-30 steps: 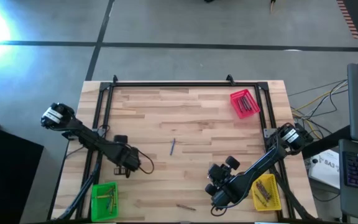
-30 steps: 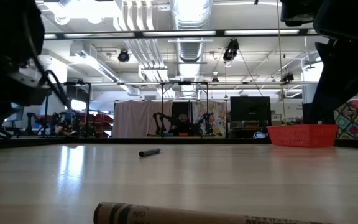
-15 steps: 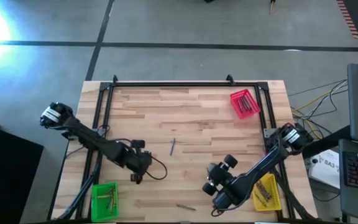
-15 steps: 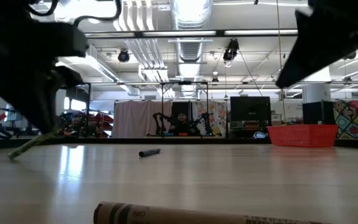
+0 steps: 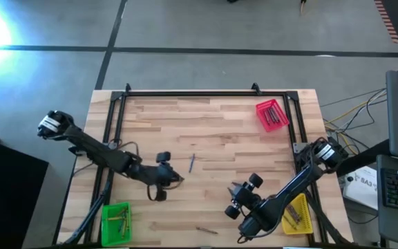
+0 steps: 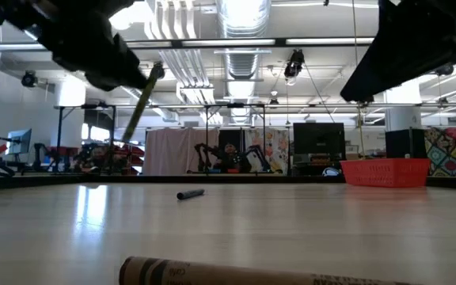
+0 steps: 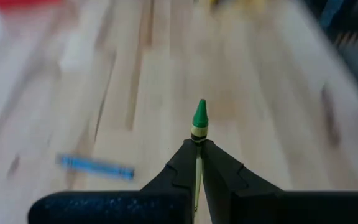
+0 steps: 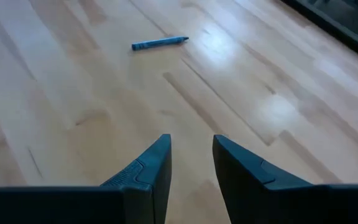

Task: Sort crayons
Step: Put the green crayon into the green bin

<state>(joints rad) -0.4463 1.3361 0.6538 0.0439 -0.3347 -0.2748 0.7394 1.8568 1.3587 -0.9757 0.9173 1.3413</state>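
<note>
Holding green crayon [image 7: 199,118] pinched in my left hand [image 7: 199,144], lifted above worktop [image 5: 213,117] and moving toward my right hand. Right hand [image 8: 190,144] part-open, empty, low over worktop. Blue crayon [image 5: 192,162] lies mid-worktop.

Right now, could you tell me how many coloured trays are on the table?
3: the red tray at the far right, the green tray at the near left corner, and the yellow tray at the near right, partly hidden under the right arm. All hold crayons.
</note>
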